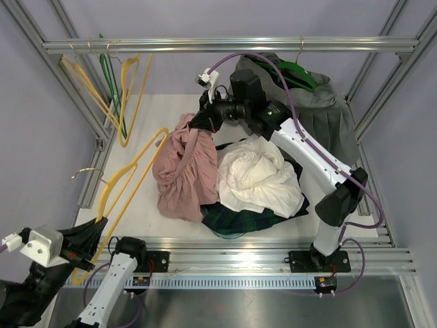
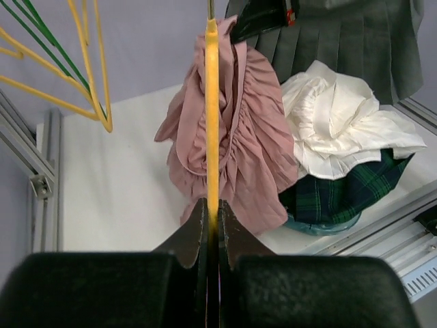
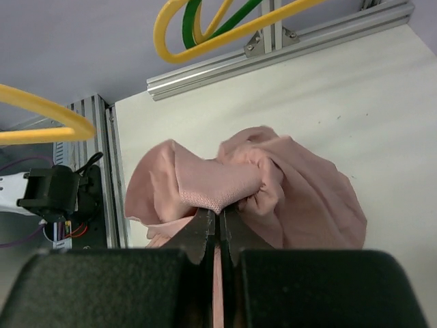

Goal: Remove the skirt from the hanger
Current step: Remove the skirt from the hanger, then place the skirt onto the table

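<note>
- Far left, low by the front rail: left claw (image 2: 212,215) pressed together on the middle of the yellow hanger (image 2: 212,102).
- From that grip: hanger's long axis running up and right, far end free in front of the pink skirt (image 1: 181,171).
- Mid-table: skirt bunched below the right claw, touching the white cloth (image 1: 256,174) on its right.
- At the skirt's top edge: right claw (image 3: 220,219) pinching a fold of pink fabric.
- Likely next: open the right claw and let the fabric drop on the table. Nearer arm: left.
</note>
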Tool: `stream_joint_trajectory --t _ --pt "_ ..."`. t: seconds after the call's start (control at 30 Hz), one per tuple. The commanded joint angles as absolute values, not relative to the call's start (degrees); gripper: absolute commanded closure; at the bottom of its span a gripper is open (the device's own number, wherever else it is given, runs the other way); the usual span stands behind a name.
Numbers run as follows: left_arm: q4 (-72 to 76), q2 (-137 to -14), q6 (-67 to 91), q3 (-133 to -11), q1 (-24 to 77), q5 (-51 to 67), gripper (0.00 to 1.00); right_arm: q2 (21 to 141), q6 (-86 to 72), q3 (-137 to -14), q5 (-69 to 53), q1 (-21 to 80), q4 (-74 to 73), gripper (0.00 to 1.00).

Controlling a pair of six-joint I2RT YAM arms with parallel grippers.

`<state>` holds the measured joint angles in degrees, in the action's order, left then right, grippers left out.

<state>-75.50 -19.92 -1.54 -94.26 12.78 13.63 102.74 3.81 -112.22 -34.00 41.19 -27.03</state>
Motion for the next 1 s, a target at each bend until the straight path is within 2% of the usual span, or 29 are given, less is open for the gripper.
stream_joint_trajectory --t 0.0,0.2,0.33,0.5,0.57,0.63,0.7,0.73,0.83,0.97 --pt "-77.1 -20.2 -4.6 -97.9 12.9 16.0 1.0 104.0 4.0 -115.2 -35.3 41.1 -26.3 1.0" --pt "-82.5 -22.2 -4.9 -102.0 12.9 13.3 1.0 104.9 4.8 -115.1 -37.7 41.1 -26.9 1.0" --pt "-73.6 -19.3 -2.3 -95.7 13.0 9.3 1.0 105.0 11.7 -113.3 -55.5 42.6 -30.1 1.0" --pt "-61.6 -16.4 1.9 -84.7 13.2 6.9 1.0 102.5 30.7 -109.8 -57.1 49.5 -43.8 1.0" --pt "-57.1 -16.5 2.8 -80.9 13.2 7.4 1.0 101.3 34.6 -107.4 -55.5 51.1 -44.3 0.97" --pt "-54.3 -17.5 2.6 -79.4 13.2 9.1 1.0 100.0 35.4 -105.3 -54.2 51.1 -43.8 0.8" --pt "-53.2 -18.1 2.1 -77.6 13.2 11.7 1.0 100.2 37.2 -106.3 -52.4 51.1 -46.5 0.67" --pt "-52.3 -19.0 1.7 -77.0 13.2 12.9 1.0 100.2 39.6 -106.9 -50.5 51.0 -48.0 0.56" --pt "-52.4 -21.4 0.4 -75.5 13.2 17.6 1.0 99.3 43.8 -108.5 -48.9 49.7 -52.3 0.41" --pt "-53.4 -24.1 -3.1 -74.4 13.2 22.1 1.0 96.8 49.8 -110.2 -51.0 45.5 -58.7 0.33"
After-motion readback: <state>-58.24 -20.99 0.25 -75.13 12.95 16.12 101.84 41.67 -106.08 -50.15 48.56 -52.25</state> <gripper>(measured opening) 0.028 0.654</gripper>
